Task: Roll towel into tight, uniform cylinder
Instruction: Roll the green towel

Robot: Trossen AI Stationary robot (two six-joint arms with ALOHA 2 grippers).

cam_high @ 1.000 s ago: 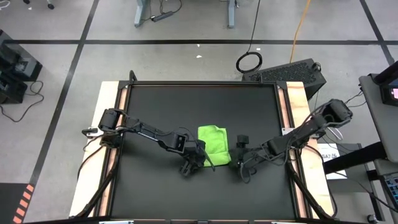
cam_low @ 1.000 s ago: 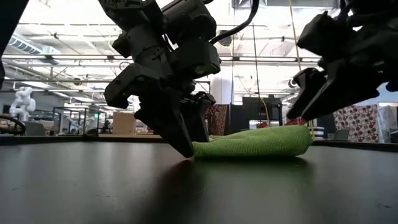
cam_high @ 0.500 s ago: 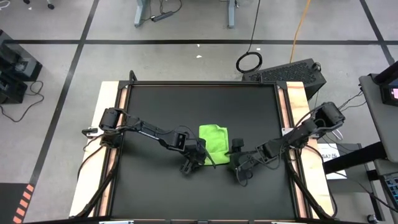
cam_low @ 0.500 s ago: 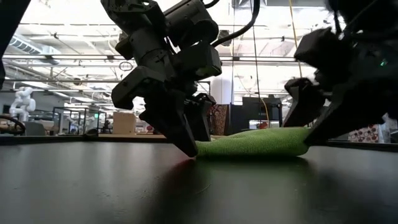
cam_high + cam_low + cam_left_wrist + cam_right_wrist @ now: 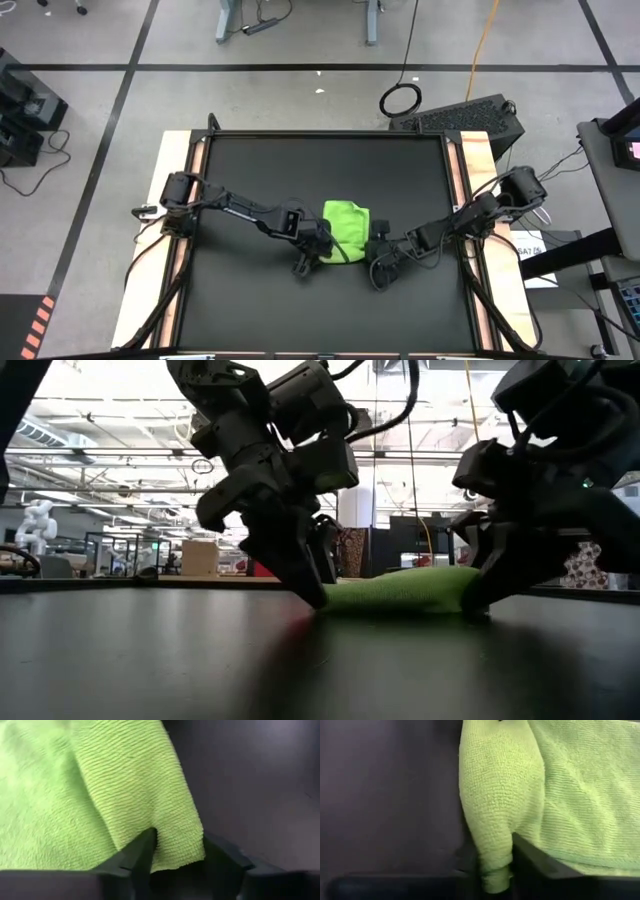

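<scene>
The lime-green towel (image 5: pixel 347 222) lies near the middle of the black table (image 5: pixel 260 170), with its near edge folded or rolled into a thick strip (image 5: pixel 150 785). My left gripper (image 5: pixel 322 250) is at the strip's left end and shut on it. My right gripper (image 5: pixel 372 250) is at the right end, also shut on it. In the low view the towel (image 5: pixel 400 590) lies low on the table between the left gripper (image 5: pixel 318 595) and the right gripper (image 5: pixel 470 605). My left gripper pinches the left end of the towel's thick near strip (image 5: pixel 175 845) between its two fingers, several layers. One finger (image 5: pixel 142 852) dents the cloth. The fingers slant down from the near left, and the cloth rests on the table. My right gripper pinches the right end of the same strip (image 5: pixel 492 855) between its two fingers, where the cloth narrows to a thin bunch. The fingers slant down from the near right. The towel lies on the table.
Bare black tabletop lies on all sides of the towel. Wooden rails (image 5: pixel 190 200) run along the table's left and right edges. A sheet of paper (image 5: pixel 535 250) lies beyond the right rail.
My right gripper has come down and toward the towel's right end, and has shut on it. The towel stays on the table.
</scene>
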